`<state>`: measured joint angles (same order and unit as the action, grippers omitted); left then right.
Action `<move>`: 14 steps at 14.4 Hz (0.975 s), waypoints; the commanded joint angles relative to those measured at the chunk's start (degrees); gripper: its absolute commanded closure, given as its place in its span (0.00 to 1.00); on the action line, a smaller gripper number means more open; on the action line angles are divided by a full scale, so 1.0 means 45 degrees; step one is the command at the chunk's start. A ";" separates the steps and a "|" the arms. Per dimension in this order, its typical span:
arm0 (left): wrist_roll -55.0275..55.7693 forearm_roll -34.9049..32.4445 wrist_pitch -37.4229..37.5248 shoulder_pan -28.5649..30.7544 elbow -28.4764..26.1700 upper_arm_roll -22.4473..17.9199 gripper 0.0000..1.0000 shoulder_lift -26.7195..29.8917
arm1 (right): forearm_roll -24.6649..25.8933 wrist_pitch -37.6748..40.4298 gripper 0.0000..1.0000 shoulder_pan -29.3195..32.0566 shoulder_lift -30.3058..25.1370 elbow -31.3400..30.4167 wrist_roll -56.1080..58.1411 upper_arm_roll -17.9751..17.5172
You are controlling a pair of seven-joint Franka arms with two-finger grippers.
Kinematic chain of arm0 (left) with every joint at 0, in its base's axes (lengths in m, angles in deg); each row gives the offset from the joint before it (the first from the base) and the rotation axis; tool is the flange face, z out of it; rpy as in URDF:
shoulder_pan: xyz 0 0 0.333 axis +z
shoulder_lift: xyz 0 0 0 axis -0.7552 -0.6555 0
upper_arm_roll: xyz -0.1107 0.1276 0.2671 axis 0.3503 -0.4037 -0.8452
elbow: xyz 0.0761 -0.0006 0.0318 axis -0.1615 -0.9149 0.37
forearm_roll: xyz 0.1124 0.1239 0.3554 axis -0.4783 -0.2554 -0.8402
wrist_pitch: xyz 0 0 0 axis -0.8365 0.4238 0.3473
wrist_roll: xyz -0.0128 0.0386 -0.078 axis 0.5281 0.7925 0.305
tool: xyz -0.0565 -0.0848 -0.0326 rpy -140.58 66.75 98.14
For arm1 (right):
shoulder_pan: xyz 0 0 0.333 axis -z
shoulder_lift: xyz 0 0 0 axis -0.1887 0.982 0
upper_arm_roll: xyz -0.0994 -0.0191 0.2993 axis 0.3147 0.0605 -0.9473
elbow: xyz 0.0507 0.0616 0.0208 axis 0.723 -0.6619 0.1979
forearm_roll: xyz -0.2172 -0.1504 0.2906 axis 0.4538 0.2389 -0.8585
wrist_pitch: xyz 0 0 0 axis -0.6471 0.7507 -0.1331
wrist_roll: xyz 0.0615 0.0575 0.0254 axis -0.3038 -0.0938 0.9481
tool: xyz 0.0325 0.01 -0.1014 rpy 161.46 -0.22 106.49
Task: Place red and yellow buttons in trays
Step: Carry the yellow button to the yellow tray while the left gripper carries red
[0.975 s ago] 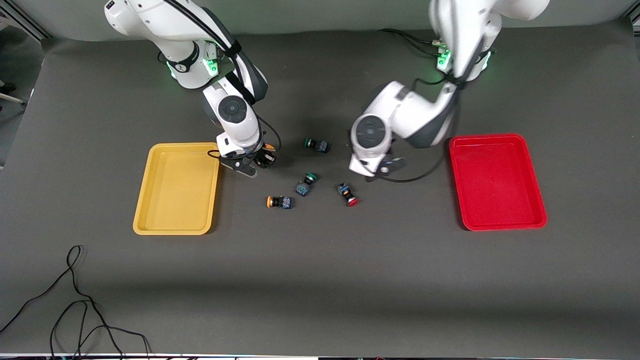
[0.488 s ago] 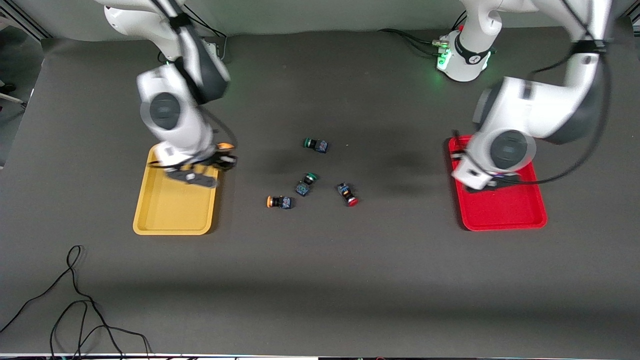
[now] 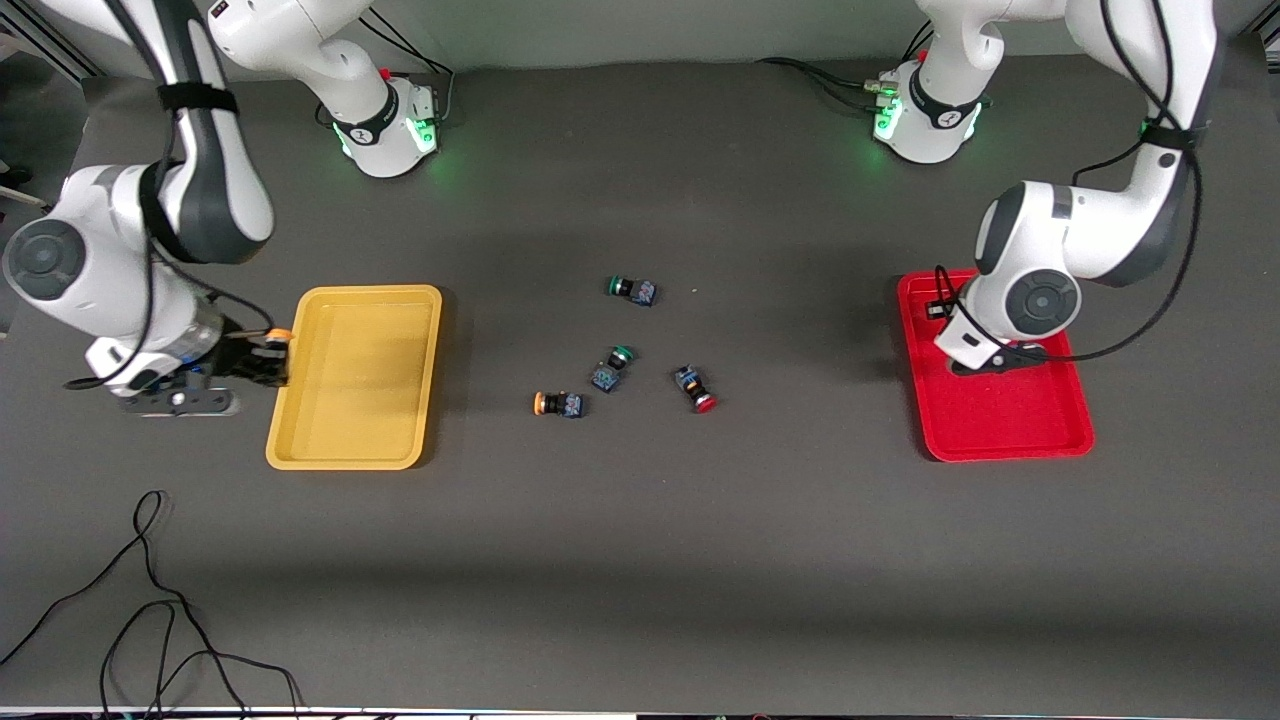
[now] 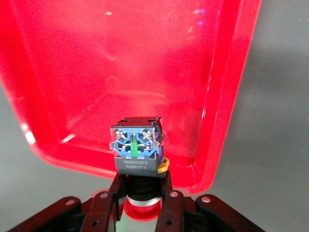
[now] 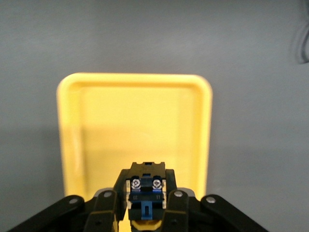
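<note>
My right gripper (image 3: 258, 360) is shut on a yellow-capped button (image 3: 277, 336) at the yellow tray's (image 3: 352, 440) rim toward the right arm's end of the table. In the right wrist view the gripper (image 5: 147, 197) holds the button (image 5: 146, 186) with the yellow tray (image 5: 96, 125) ahead of it. My left gripper (image 4: 141, 187) is shut on a red-capped button (image 4: 136, 147) over a corner of the red tray (image 4: 120, 63). In the front view the left wrist (image 3: 1010, 310) hides that button over the red tray (image 3: 1010, 420). One yellow button (image 3: 558, 404) and one red button (image 3: 696, 389) lie mid-table.
Two green-capped buttons (image 3: 632, 289) (image 3: 611, 367) lie near the loose red and yellow ones in the middle of the table. A black cable (image 3: 150, 600) loops on the mat near the front camera at the right arm's end.
Both arms swung out from the table's middle with their buttons. The right gripper crossed to the yellow tray's outer rim. The left gripper moved over the red tray.
</note>
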<state>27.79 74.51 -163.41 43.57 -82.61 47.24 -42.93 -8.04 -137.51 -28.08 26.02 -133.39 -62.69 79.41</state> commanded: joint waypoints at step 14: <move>0.1253 0.2109 0.4749 -0.1824 0.7967 0.0957 0.00 -0.2672 | -0.5502 -0.1600 0.00 0.0142 0.4231 0.0502 0.3805 0.0339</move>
<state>29.33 81.57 -144.91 39.26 -57.34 52.00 -46.77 -31.81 -148.68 -27.42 46.80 -133.38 -45.51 79.82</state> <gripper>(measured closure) 0.000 0.441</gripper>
